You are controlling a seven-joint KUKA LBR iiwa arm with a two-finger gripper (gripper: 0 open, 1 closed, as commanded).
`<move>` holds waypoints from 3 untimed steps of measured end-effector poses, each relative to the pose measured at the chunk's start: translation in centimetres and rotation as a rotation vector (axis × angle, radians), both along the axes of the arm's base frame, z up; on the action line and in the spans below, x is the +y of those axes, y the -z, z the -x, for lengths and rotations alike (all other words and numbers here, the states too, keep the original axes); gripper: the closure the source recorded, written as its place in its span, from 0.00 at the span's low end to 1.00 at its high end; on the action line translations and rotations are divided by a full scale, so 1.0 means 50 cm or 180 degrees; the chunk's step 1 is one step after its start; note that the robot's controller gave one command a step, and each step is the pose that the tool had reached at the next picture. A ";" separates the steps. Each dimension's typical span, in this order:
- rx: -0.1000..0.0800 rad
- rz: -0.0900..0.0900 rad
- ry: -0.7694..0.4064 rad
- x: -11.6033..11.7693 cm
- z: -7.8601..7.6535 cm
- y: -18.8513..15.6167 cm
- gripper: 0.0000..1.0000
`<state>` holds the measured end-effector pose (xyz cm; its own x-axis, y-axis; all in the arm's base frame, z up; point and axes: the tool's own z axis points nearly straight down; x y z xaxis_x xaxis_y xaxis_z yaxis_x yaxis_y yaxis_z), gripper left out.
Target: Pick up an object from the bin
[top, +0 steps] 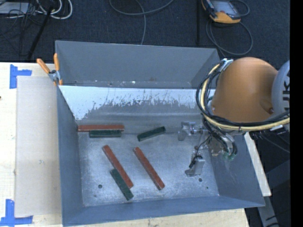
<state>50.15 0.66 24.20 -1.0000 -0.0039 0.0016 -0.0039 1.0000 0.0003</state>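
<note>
My gripper [191, 148] hangs low over the right part of the bin floor, under the orange dome. Its fingers [194, 166] stand wide apart, so it is open, and only bare floor shows between them. A short dark green bar [151, 134] lies to its left, near the back wall. A long red-brown bar [148, 168] lies slanted on the floor to the left of the near finger. Neither bar touches the gripper.
Further left, a second red-brown bar [117, 166] lies slanted with a dark green bar [121, 184] at its near end. Along the back left, a red-brown bar [100, 127] and a green bar [105, 134] lie side by side.
</note>
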 end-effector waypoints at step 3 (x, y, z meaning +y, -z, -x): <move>0.0002 0.0003 0.1455 0.103 0.020 0.180 0.00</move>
<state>49.16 5.83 15.20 -0.8990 0.4379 0.0021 0.4379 0.8990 -0.0008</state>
